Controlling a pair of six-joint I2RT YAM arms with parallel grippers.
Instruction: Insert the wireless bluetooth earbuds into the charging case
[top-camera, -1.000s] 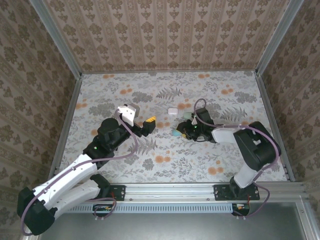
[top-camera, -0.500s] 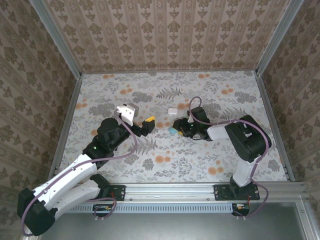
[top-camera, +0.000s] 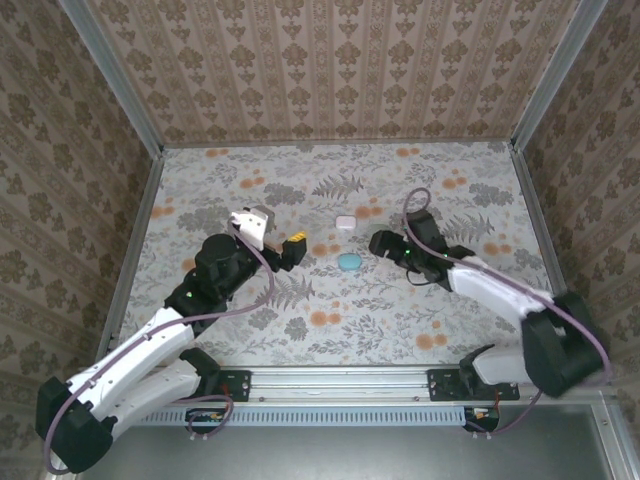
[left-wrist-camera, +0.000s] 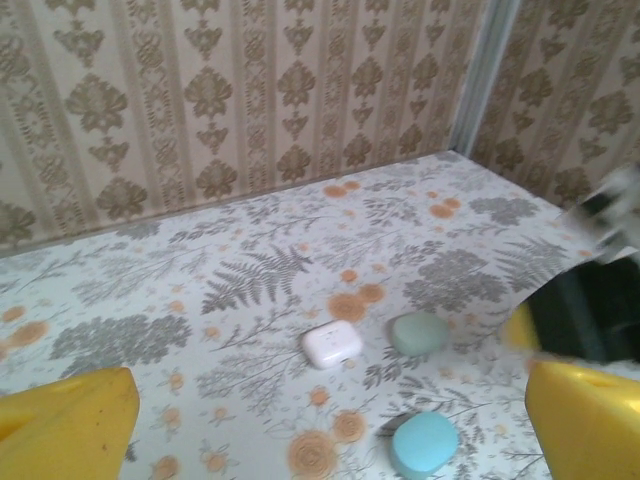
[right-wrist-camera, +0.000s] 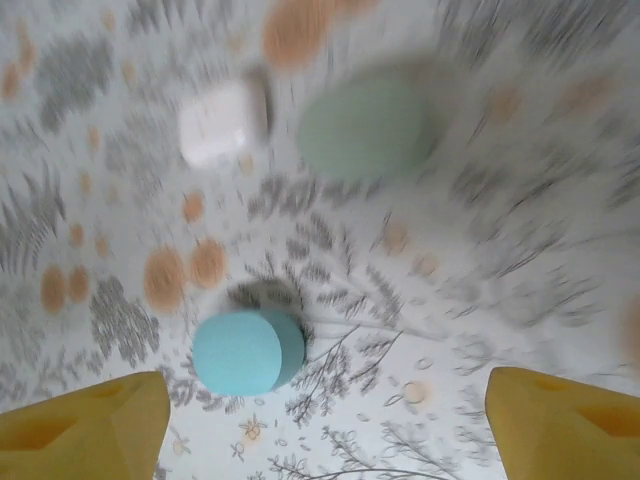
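Landmark: white case (top-camera: 346, 222), mid-way across the floral table (top-camera: 250, 330).

Left of the white case: left gripper (top-camera: 296, 243), jaws spread fully, nothing in them. In the left wrist view its yellow fingers (left-wrist-camera: 65, 420) sit at the lower corners with the blue case on the table between.

White case: lid closed. Any marking is too small to read.

Just on the near side of the white case, toward the arm bases: blue case (top-camera: 350, 262), closed, lying flat, clear of both grippers.

Just right of the white case: the left wrist view gives a pale green case (left-wrist-camera: 420, 333), closed, close by but not touching. The right wrist view has the same pair side by side, heavily blurred.

Right of the white case: right gripper (top-camera: 380, 243), jaws wide apart, gripping nothing. Its wrist view puts the blue case on the table ahead of its yellow fingers (right-wrist-camera: 80, 425), untouched.

The right arm (left-wrist-camera: 590, 310) is a dark blur at the right edge of the left wrist view.

Earbuds: with all three lids closed, cannot tell where they are.
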